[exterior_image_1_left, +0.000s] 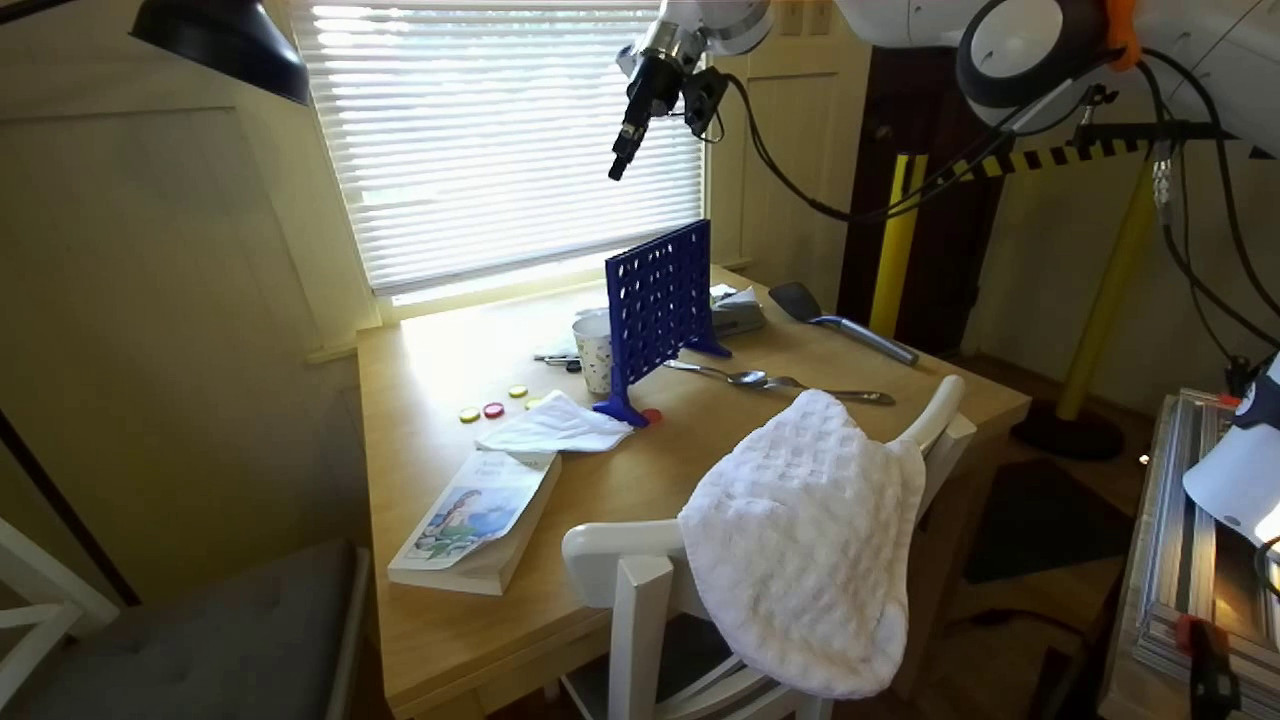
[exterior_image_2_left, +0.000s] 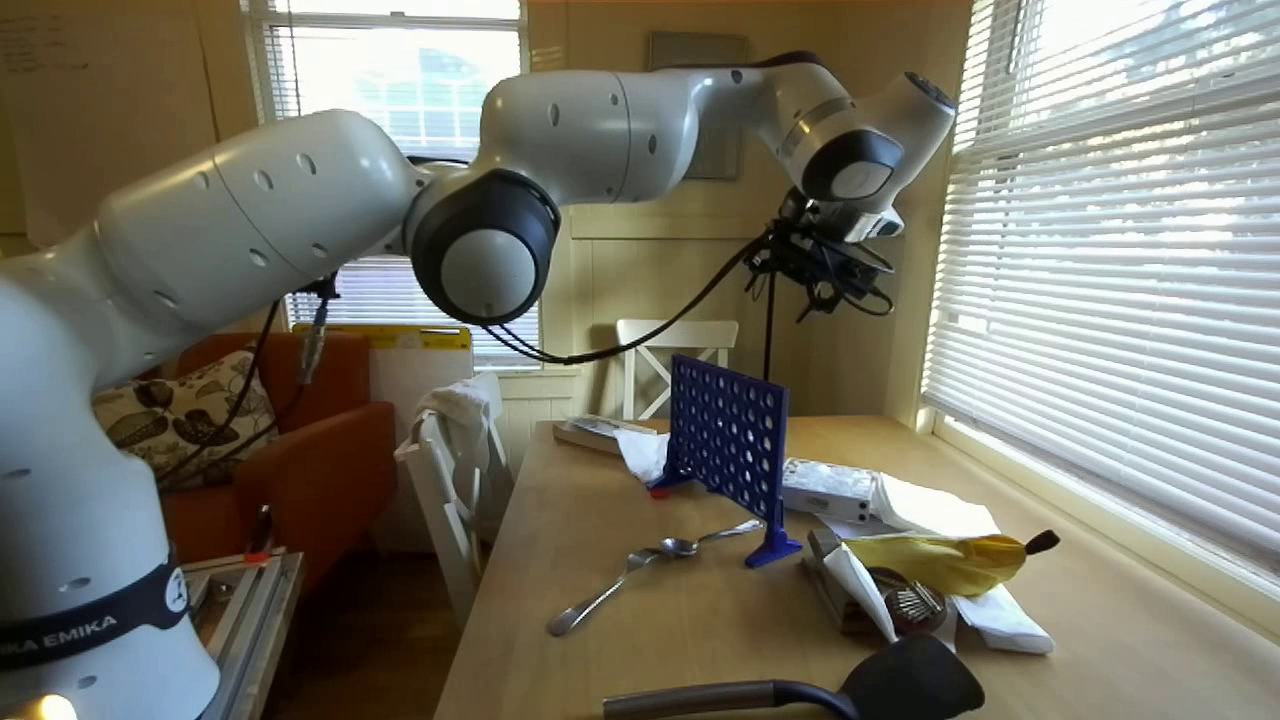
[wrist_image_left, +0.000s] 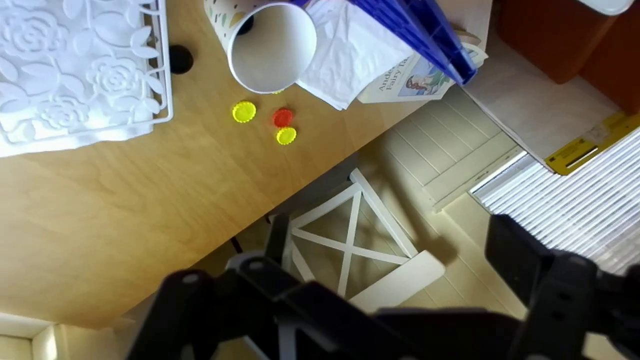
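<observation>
gripper (exterior_image_1_left: 618, 170): matt finish | upright grid (exterior_image_2_left: 728, 442): smooth plastic, slight sheen | table (wrist_image_left: 125, 210): smooth wood, visible grain | cup (exterior_image_1_left: 592, 357): smooth paper | discs (wrist_image_left: 244, 111): ridged plastic | napkin (wrist_image_left: 346, 56): creased paper | towel (exterior_image_1_left: 805, 550): rough, waffle-textured cloth | spoon (exterior_image_2_left: 681, 546): glossy metal | spatula head (exterior_image_2_left: 912, 682): smooth, matt | robot arm (exterior_image_2_left: 615, 135): smooth, glossy casing | book (exterior_image_1_left: 475, 520): smooth paper cover

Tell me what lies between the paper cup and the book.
A white napkin lies between the paper cup and the book; an exterior view and the wrist view both show it.
</observation>
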